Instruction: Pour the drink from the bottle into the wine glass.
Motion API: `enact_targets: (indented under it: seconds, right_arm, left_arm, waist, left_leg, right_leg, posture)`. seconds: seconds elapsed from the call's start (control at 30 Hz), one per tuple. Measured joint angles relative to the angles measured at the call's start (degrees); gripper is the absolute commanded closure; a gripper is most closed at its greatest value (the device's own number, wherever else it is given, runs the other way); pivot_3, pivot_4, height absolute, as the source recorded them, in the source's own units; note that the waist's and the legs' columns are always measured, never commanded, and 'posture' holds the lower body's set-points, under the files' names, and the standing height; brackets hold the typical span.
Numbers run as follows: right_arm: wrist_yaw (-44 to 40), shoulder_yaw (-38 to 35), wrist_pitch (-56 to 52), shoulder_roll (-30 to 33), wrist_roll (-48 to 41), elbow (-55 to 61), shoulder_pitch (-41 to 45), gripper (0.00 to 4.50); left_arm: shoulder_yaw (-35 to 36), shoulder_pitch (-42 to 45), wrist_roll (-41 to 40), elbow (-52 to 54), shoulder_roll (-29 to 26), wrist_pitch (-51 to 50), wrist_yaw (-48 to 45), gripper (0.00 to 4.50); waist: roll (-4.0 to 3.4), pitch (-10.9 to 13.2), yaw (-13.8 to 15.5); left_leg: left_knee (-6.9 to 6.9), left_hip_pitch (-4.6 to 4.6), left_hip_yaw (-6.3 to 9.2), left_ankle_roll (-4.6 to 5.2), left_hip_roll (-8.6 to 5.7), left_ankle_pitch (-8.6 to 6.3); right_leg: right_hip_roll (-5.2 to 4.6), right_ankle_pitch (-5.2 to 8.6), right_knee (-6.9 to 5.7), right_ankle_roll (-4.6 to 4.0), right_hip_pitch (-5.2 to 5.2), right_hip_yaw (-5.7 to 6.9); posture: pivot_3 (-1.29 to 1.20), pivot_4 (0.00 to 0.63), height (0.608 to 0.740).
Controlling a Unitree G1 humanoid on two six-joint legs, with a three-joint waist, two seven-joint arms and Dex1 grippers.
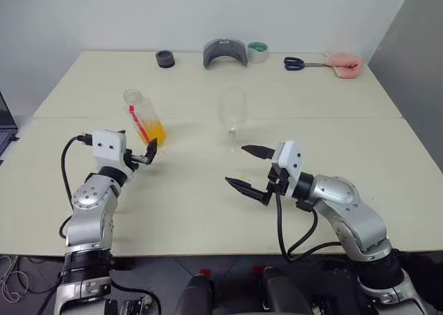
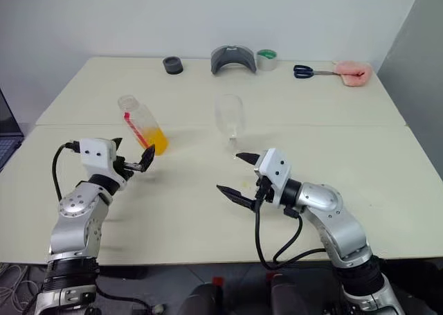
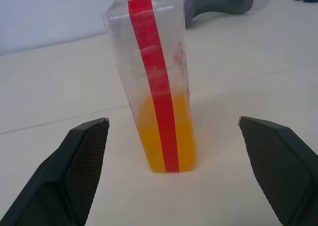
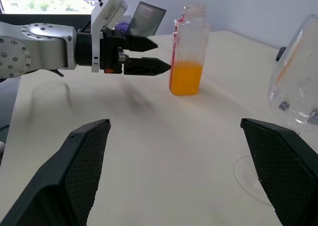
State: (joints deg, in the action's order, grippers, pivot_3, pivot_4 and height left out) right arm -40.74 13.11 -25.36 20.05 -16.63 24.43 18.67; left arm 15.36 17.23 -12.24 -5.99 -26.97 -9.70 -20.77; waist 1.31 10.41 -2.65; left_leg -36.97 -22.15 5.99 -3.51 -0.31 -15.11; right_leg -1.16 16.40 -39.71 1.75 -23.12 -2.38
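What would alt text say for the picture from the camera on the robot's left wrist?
A small clear bottle with a red label strip stands upright on a cream table, its lower part filled with orange drink. The left gripper is open, and its two black fingers rise on either side of the bottle without touching it. A grey curved object lies behind.

Two shiny silver robot arms with black fingers

Each arm is made of round silver-grey parts with small dark screw holes, and black rings sit where the parts join. A white boxy block sits at each wrist. The left gripper and the right gripper each have two black pointed fingers with a bumpy, dotted inside face. A thick black cable loops out beside each arm.
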Motion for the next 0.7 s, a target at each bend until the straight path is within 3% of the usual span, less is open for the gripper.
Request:
enact_targets:
  seconds: [0.7]
  right_arm:
    - [1.05, 0.99, -2.49, 0.01, -0.36, 1.24, 0.93, 0.04]
  left_arm:
    - [-1.41, 13.28, 0.09, -18.27, -2.71, 1.99, -6.4, 0.0]
  waist:
    - [0.01, 0.0, -0.02]
  left_leg:
    - [-0.02, -0.02, 0.01, -0.01, -0.01, 0.01]
  right_leg:
    - [0.0, 0.0, -0.01, 0.0, -0.01, 0.02]
  posture:
    - [0.0, 0.15, 0.74]
